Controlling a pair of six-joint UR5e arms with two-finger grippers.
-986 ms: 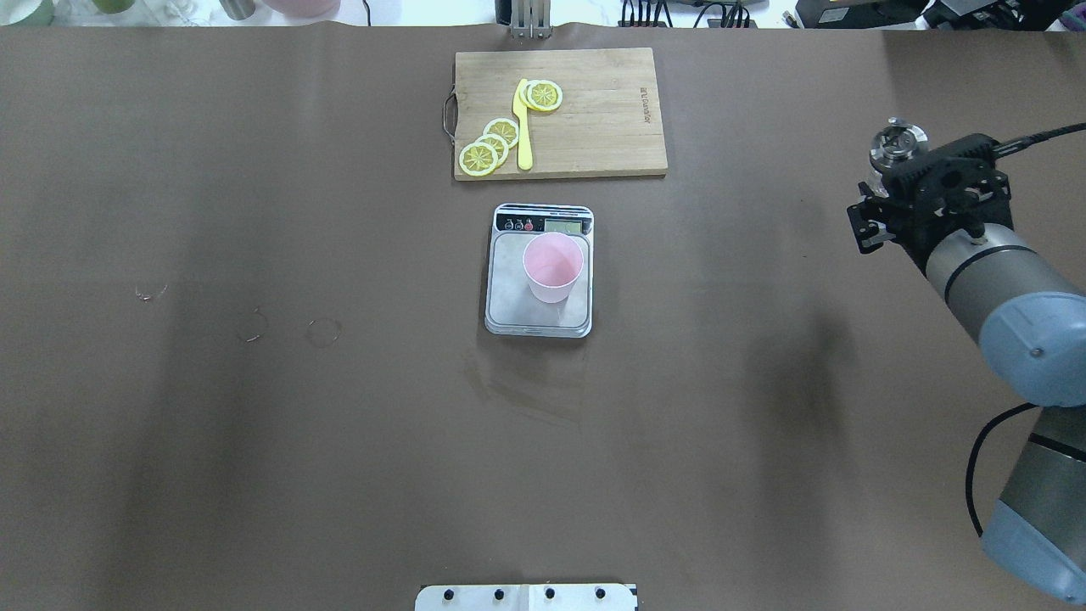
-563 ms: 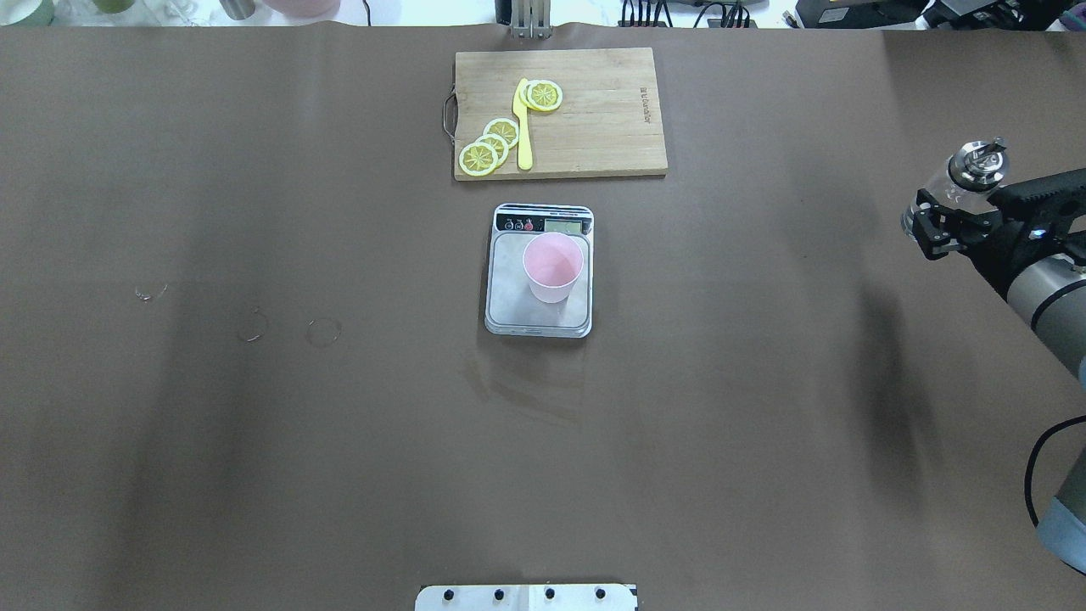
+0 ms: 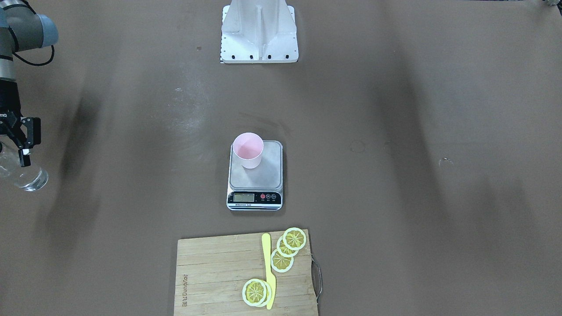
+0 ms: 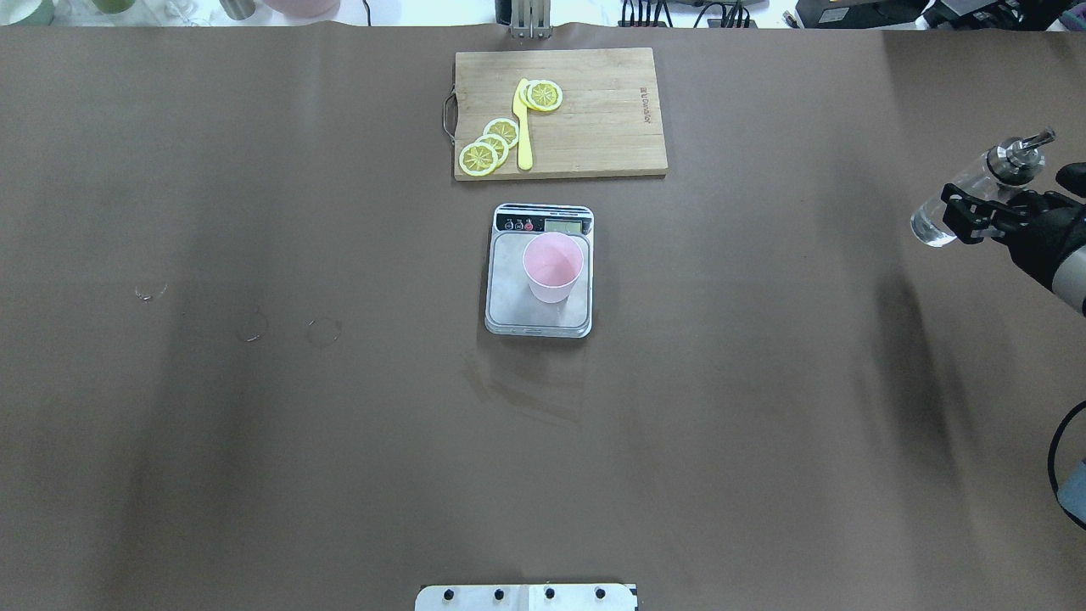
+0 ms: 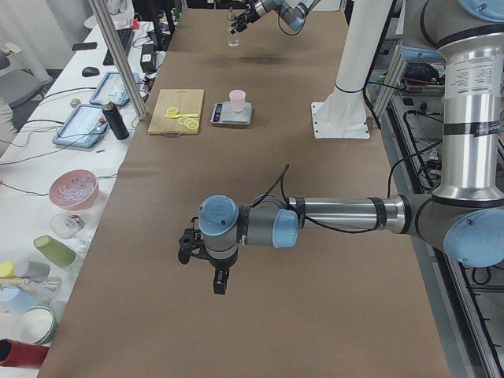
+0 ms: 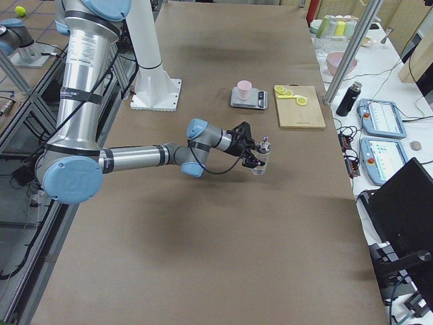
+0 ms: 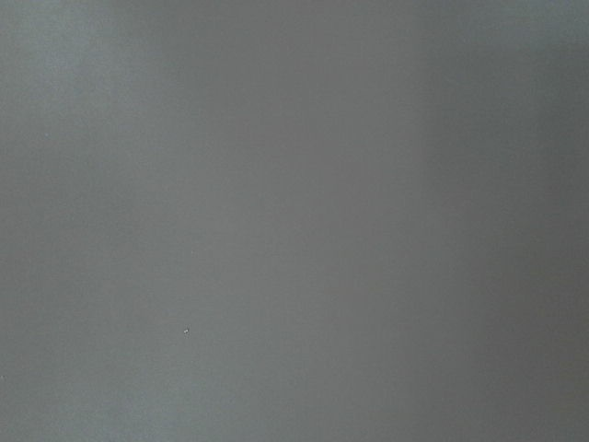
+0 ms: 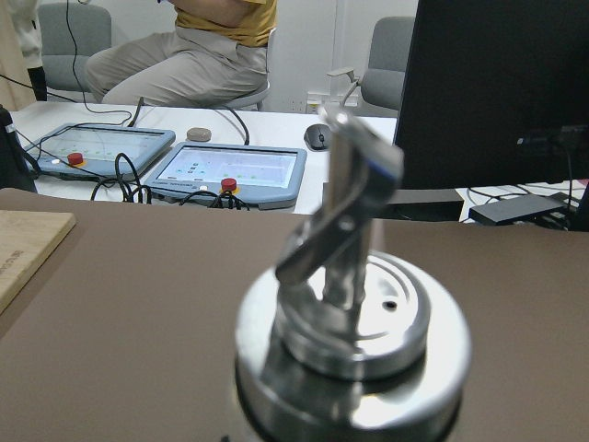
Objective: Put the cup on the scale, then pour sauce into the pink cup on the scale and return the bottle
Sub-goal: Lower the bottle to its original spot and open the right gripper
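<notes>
My right gripper [image 4: 969, 215] is closed around the clear body of the bottle [image 4: 931, 227], close to the right edge of the tabletop and nearer the far edge than the near one. The overhead view shows both fingers across the glass below the steel pour spout. The front-facing view cuts off the spout and shows only the bottle's [image 3: 30, 179] lower body with colourless sauce [image 3: 27, 181] in it. My right wrist camera gives just the spout top [image 8: 353, 308], very close. The right-side view has the bottle [image 6: 260, 164] roughly upright; I cannot tell whether its base touches the tabletop.

The cup [image 4: 553, 265] stands upright on the scale [image 4: 507, 299] at the middle of the tabletop. Whether there is liquid in it I cannot tell. A cutting board [image 4: 598, 119] with lemon slices [image 4: 490, 146] and a yellow knife [image 4: 523, 127] lies at the far edge.

My left gripper [image 5: 203, 268] appears only in the left-side view, above the tabletop near its left end; I cannot tell how its jaws stand. Its wrist camera shows only plain grey.
</notes>
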